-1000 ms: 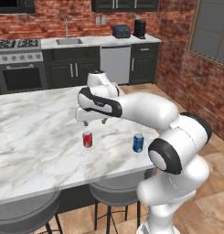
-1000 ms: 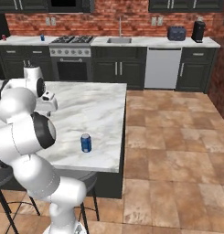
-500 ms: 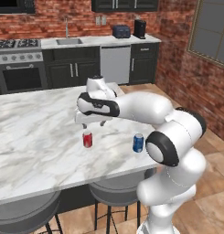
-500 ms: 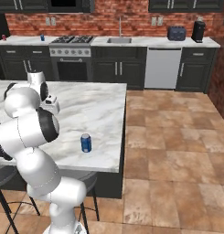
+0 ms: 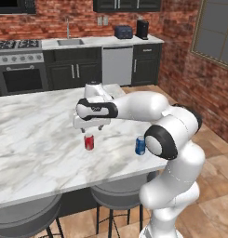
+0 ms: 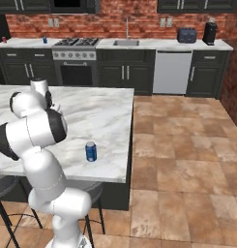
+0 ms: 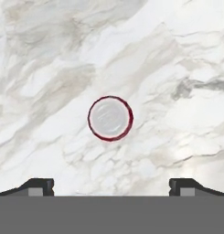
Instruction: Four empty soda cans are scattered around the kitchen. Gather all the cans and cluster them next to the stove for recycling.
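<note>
A red soda can [image 5: 89, 142] stands upright on the white marble island [image 5: 36, 139]. My gripper [image 5: 92, 129] hangs open just above it and points straight down. In the hand view the can's silver top [image 7: 110, 118] sits centred ahead of the gripper [image 7: 111, 187], apart from both fingertips. A blue soda can [image 5: 140, 145] stands near the island's front right corner, also seen as the blue can [image 6: 91, 151]. Two more small cans, one red [image 6: 4, 39] and one blue [image 6: 44, 39], stand on the back counter left of the stove [image 6: 76, 60].
Round stools [image 5: 117, 197] stand under the island's near edge. The back counter holds a sink [image 5: 69, 42], a toaster [image 5: 123, 31] and a dark coffee machine [image 5: 142, 29]. Tiled floor [image 6: 187, 160] lies open to the right of the island.
The hand has sunk a little toward the red can and the arm's elbow has swung. Both cans on the island stay where they were.
</note>
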